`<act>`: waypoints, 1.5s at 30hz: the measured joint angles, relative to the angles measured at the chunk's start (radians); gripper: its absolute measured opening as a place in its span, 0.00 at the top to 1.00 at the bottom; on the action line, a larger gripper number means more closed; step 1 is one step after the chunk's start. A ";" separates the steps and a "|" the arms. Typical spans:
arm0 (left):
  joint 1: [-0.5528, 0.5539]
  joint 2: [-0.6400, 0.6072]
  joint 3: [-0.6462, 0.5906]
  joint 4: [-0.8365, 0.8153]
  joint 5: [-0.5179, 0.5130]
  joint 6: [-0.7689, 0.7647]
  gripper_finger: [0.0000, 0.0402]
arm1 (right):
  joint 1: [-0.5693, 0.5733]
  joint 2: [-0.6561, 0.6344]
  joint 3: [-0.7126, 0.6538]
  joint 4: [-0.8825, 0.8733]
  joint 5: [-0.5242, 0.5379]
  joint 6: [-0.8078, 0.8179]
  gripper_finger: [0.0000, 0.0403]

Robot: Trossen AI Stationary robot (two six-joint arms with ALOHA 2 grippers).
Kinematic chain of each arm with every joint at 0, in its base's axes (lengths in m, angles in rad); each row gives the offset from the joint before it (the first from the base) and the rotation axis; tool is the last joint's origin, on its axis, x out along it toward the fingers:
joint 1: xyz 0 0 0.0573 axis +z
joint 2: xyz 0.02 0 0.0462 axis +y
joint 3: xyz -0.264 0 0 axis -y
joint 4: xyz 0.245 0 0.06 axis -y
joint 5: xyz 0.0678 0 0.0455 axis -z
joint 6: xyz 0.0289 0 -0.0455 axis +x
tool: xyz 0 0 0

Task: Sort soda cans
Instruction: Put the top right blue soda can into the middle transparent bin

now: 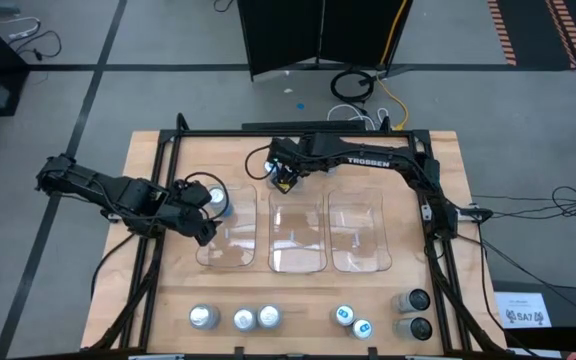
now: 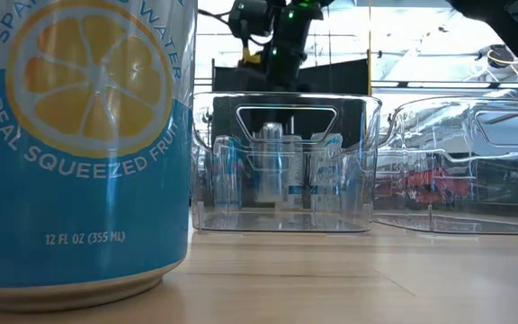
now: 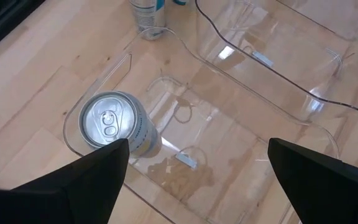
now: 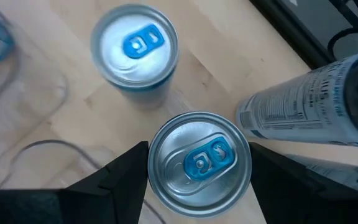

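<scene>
Wooden table (image 1: 168, 300), three clear bins (image 1: 298, 232) across it. Blue-tabbed can (image 4: 199, 163) gripped between right gripper (image 4: 199, 186) fingers, behind the middle bin. Just gripped, apparently; next: open the gripper. Silver can (image 3: 112, 122) in left bin, left gripper (image 3: 197, 180) wide above.

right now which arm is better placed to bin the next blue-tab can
Right: its end effector straddles a blue-tab can behind the bins. The left end effector is open over its bin, above a silver can.
</scene>
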 joint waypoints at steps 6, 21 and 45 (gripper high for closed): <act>0.000 0.000 0.000 0.000 0.000 0.000 0.02 | 0.026 -0.049 0.000 -0.005 -0.001 0.005 0.41; 0.000 0.000 0.000 0.005 -0.003 0.000 0.02 | 0.112 -0.225 0.000 -0.035 0.053 0.031 0.41; 0.000 0.000 0.000 0.028 -0.017 0.001 0.02 | 0.267 -0.091 0.000 0.016 -0.030 0.021 0.41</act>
